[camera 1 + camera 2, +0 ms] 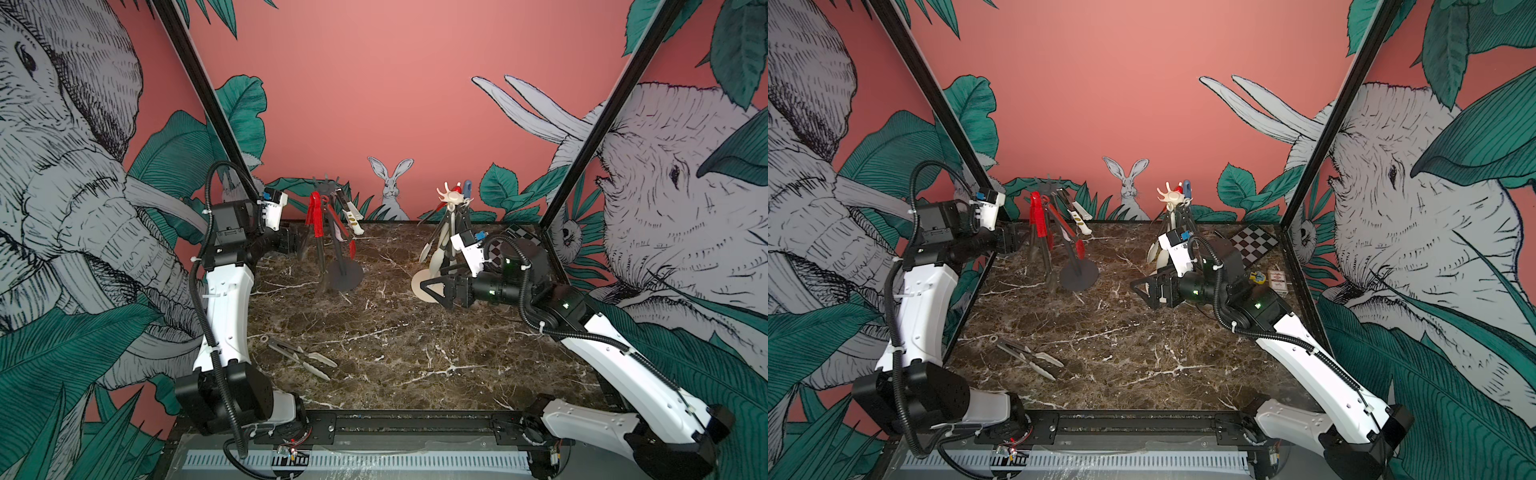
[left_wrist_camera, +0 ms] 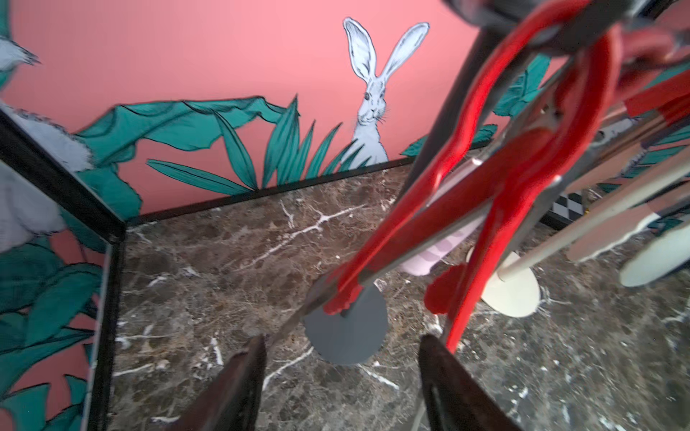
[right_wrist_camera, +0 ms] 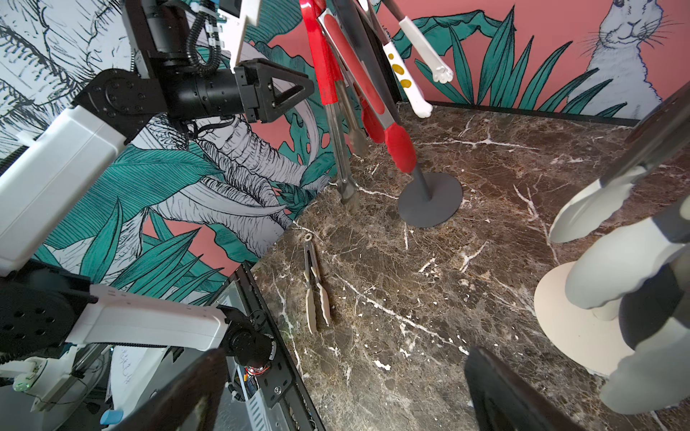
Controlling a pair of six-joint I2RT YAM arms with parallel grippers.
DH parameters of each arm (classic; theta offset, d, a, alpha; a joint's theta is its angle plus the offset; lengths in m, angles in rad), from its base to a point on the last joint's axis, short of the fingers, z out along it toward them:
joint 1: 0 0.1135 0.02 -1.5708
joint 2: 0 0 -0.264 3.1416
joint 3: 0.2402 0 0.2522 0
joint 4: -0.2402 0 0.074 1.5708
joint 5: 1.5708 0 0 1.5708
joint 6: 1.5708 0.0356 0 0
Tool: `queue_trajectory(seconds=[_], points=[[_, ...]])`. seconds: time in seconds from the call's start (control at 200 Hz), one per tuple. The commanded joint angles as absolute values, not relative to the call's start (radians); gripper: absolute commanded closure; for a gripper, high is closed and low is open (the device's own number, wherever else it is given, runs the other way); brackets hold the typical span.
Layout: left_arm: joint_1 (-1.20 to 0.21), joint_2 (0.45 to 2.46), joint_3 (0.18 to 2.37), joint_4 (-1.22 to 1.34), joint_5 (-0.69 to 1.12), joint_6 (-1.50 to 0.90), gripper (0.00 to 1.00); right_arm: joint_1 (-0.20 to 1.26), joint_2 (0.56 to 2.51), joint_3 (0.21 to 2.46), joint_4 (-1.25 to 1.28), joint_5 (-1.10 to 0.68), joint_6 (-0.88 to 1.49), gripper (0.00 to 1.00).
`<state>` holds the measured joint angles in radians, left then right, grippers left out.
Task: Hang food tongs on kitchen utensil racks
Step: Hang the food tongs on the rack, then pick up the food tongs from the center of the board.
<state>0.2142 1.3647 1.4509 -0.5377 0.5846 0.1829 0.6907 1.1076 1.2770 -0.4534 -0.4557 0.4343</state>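
Observation:
The dark grey utensil rack point(image 1: 347, 276) point(image 1: 1079, 274) stands at the back left with several tongs hanging from its hooks. Among them are red-handled tongs point(image 1: 316, 216) point(image 2: 448, 205) point(image 3: 321, 67) and white paw-tipped tongs point(image 1: 351, 212) point(image 3: 407, 82). My left gripper point(image 1: 297, 245) point(image 2: 341, 339) hovers just left of the red tongs, open, with the tongs' lower ends, marble and the rack's base point(image 2: 347, 332) showing between its fingers. The cream rack point(image 1: 451, 193) point(image 3: 571, 317) stands at the back right, also hung with tongs. My right gripper point(image 1: 424, 286) point(image 3: 347, 352) is open and empty beside its base. One cream-tipped pair of tongs point(image 1: 301, 357) point(image 1: 1027, 357) point(image 3: 315, 287) lies flat near the front left.
A checkerboard point(image 1: 1252, 245), a small card box point(image 1: 1277, 280) and a small yellow-blue object point(image 1: 1257, 277) sit in the back right corner. Black frame posts point(image 1: 195, 83) rise at both back corners, and printed walls close in the marble table point(image 1: 415, 353).

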Motion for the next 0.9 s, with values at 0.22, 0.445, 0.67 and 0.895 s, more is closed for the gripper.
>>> queue_trajectory(seconds=[0.22,0.445,0.67,0.895], points=[[0.234,1.22,1.366,-0.426,0.422,-0.11,0.2,0.686,1.132,1.286,-0.405,-0.453,0.426,0.01],[0.233,1.143,1.315,-0.522,0.312,-0.212,0.15,0.685,1.152,1.284,-0.394,-0.465,0.423,0.01],[0.233,1.083,1.283,-0.702,0.218,-0.317,0.05,0.684,1.166,1.271,-0.372,-0.48,0.427,0.01],[0.233,0.994,1.194,-0.818,0.215,-0.394,0.01,0.684,1.166,1.256,-0.36,-0.482,0.433,0.01]])
